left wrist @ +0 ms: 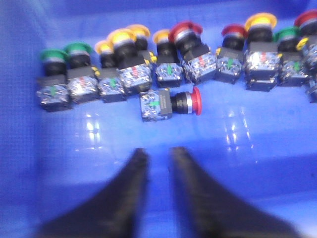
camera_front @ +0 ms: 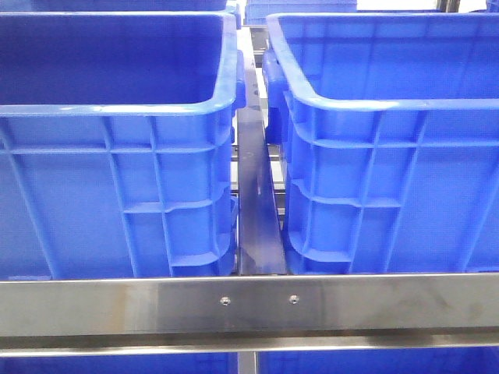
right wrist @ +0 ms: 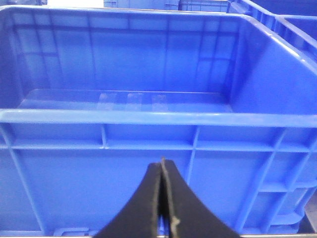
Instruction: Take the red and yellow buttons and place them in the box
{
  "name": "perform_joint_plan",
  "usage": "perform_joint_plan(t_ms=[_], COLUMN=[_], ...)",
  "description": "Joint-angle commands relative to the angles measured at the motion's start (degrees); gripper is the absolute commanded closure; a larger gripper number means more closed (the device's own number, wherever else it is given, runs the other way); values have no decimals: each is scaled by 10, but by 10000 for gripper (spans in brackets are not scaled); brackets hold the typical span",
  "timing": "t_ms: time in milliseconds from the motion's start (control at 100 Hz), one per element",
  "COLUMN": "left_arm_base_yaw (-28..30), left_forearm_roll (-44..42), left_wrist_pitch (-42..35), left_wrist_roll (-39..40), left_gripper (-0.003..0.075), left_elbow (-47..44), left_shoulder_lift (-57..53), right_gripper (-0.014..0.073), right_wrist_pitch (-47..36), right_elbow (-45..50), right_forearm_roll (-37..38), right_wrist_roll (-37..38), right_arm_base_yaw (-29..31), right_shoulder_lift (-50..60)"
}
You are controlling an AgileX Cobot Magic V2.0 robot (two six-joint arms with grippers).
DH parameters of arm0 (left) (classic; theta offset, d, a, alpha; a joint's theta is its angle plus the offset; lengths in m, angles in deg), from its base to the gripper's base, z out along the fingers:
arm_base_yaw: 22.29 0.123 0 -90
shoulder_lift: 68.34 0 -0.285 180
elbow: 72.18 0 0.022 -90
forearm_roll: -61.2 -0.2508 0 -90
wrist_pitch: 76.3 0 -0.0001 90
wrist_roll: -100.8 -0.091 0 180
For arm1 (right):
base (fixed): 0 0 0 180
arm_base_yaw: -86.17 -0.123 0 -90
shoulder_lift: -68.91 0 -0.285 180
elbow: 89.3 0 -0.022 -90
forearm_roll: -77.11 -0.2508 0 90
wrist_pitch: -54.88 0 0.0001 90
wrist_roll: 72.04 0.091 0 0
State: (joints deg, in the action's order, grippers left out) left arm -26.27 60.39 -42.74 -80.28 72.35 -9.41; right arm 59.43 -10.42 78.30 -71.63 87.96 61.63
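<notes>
- On the blue crate floor seen from the left wrist view, a row of push buttons lies jumbled together, each a round mushroom cap on a black collar with a clear, silvery contact block behind it.
- Caps in the row are green, orange-yellow and glossy dark red; a yellow button (left wrist: pixel 122 43) sits among the left-hand group, another yellow-capped one (left wrist: pixel 261 30) further along.
- One red button (left wrist: pixel 171 102) lies on its side, apart from the row and nearer the gripper, its cap pointing sideways.
- The left gripper (left wrist: pixel 157 154) hangs over bare floor just short of that red button, its black fingers (left wrist: pixel 132 184) parted by a narrow gap and holding nothing.
- The right gripper (right wrist: pixel 163 166) faces the ribbed outer wall of a box (right wrist: pixel 148 118) whose floor looks bare; its fingers are pressed together with nothing between them.
- From the front view, two blue crates (camera_front: pixel 117 109) stand side by side behind a steel rail (camera_front: pixel 249 305); neither arm shows there.
</notes>
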Motion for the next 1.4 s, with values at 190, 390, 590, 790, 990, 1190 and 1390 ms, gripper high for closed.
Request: perform_joint_plan(t_ms=[190,390,590,790,990,1190,1390], left_arm_base_yaw=[-6,-6,-6,-6,-6,-6,-6], left_forearm_roll=[8,8,-7,-62,-62,-96,-99], left_wrist_pitch=[-34,14,55,123,140,129,102], left_wrist_roll=[5,48,89,135,141,183,186], left_gripper=[174,174,174,174,174,174,174], left_elbow=[89,157,237,322,369,392,394], left_shoulder_lift=[94,189,282,368,434,477,503], right_gripper=[662,662,662,662,662,662,662], right_wrist_pitch=[-45,-45,-45,-45,-45,-45,-45], right_elbow=[-9,-9,-9,-9,-9,-9,-9], right_forearm_roll=[6,6,6,6,6,6,6], right_wrist_roll=[0,0,0,0,0,0,0], right_arm_base_yaw=[3,3,3,3,3,3,3], right_shoulder_lift=[14,14,14,14,14,14,14])
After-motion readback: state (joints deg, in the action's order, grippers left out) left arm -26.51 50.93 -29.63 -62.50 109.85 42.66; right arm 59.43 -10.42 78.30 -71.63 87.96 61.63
